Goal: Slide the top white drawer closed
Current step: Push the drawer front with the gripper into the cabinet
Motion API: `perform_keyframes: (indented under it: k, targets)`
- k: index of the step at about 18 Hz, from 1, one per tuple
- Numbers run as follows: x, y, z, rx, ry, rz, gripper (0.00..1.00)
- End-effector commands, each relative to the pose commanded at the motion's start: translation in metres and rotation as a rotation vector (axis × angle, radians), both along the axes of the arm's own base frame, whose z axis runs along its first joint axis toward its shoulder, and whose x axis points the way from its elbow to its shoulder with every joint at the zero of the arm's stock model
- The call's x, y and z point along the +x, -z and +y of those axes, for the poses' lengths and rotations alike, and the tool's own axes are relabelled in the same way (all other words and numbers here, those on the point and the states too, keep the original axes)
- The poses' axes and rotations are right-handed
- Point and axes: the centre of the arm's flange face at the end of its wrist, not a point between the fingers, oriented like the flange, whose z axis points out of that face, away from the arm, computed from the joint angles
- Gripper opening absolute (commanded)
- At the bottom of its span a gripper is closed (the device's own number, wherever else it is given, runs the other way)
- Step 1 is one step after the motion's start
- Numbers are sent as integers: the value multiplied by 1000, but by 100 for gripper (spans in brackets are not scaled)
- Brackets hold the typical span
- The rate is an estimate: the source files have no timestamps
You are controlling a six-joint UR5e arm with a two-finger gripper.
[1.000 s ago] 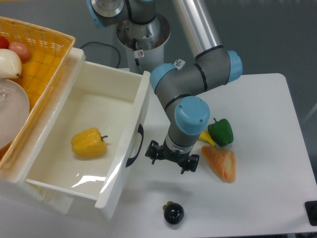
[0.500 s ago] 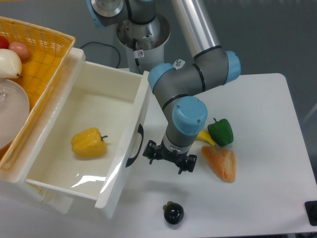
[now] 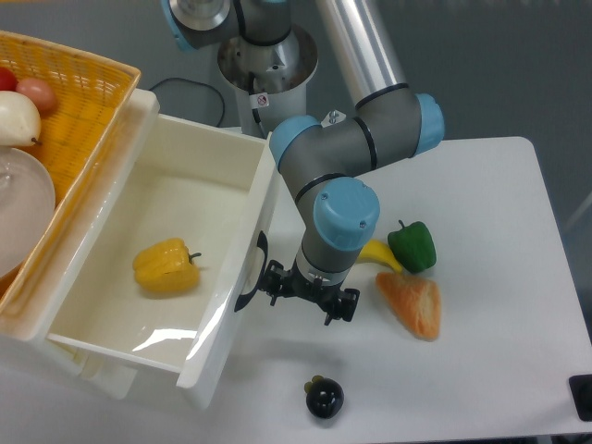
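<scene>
White top drawer (image 3: pixel 139 268) open (tool (image 3: pixel 303 291) beside handle, arm bent down).

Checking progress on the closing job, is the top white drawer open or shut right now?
Open. The top white drawer is pulled far out, its inside exposed with a yellow pepper lying in it. The pincer sits beside its black handle.

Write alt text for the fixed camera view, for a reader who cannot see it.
A robot arm's claw hovers at the black handle of the top white drawer, which is pulled wide open with a yellow pepper inside. On the white table lie a green pepper, an orange piece and a dark round fruit.
</scene>
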Motion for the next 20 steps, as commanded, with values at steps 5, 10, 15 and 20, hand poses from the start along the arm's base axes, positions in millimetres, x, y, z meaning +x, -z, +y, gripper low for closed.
perform_keyframes:
  k: [5,10,15,20]
  targets:
    - [7,-6,1,7,6,-10,100]
    - [18,-7,6,15,20,-20,100]
    - [26,-6,10,12,32,-23,100]
    - [36,-12,12,37,41,-37,100]
